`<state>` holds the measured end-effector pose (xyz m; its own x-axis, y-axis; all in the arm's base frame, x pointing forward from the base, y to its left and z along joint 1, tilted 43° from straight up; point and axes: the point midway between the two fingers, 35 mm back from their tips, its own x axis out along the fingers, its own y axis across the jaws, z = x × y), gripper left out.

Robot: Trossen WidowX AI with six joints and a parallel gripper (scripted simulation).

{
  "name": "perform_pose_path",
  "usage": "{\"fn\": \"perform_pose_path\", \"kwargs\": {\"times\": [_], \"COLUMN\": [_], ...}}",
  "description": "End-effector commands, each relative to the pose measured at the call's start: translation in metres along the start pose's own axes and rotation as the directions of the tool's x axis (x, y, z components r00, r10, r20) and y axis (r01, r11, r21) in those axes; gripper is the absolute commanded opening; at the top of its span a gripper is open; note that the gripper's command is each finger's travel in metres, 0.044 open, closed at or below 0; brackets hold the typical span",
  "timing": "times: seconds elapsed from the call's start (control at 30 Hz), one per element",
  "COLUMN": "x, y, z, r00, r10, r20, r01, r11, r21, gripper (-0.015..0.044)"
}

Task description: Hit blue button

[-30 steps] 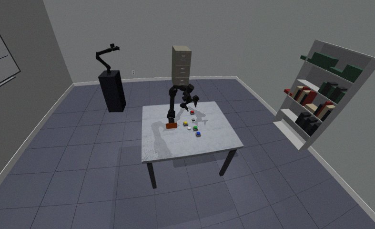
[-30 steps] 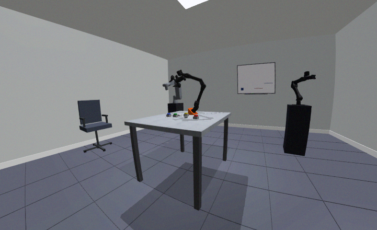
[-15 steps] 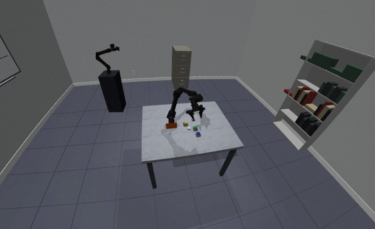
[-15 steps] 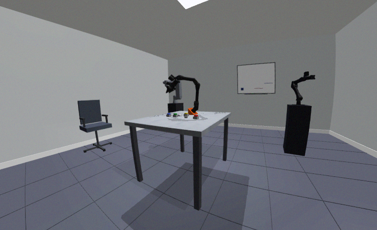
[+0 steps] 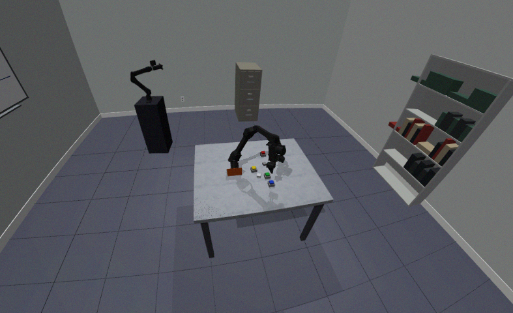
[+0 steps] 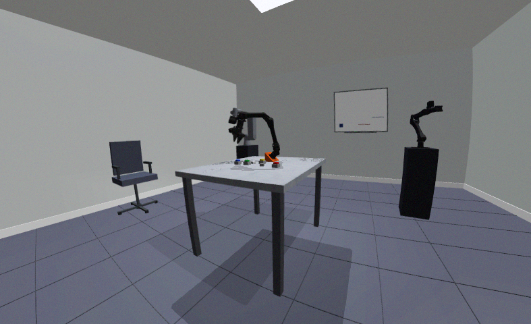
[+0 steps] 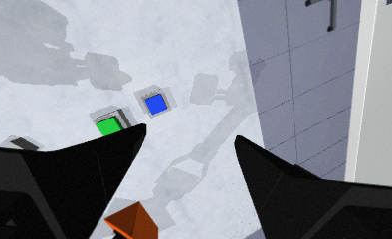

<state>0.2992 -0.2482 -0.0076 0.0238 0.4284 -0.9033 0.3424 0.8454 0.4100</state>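
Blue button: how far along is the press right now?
Done: nothing; the blue button looks unpressed. In hand: the tool hangs above the table, open and empty, with the blue button ahead of its fingertips in the wrist view and the green button beside one finger. Left: line up over blue, press down fully, release, steering clear of green.

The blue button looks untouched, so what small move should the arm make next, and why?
Probably lower the tool toward the blue button, shifting off the green button. The open tool hangs well above the table, one finger overlapping the green button in the wrist view.
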Motion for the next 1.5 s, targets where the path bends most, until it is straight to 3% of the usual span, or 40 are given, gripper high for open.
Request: {"fn": "perform_pose_path", "kwargs": {"times": [0.0, 0.43, 0.67, 0.93, 1.47], "x": [0.055, 0.056, 0.113, 0.115, 0.123], "y": [0.042, 0.043, 0.056, 0.057, 0.059], "z": [-0.002, -0.002, -0.013, -0.014, -0.015], "r00": [0.956, 0.956, 0.955, 0.955, 0.955], "r10": [0.222, 0.223, 0.225, 0.225, 0.225], "r20": [-0.19, -0.192, -0.191, -0.191, -0.191], "r01": [-0.284, -0.287, -0.288, -0.288, -0.288], "r11": [0.855, 0.852, 0.851, 0.851, 0.851], "r21": [-0.434, -0.438, -0.438, -0.438, -0.438], "gripper": [0.04, 0.04, 0.0216, 0.002, 0.002]}}
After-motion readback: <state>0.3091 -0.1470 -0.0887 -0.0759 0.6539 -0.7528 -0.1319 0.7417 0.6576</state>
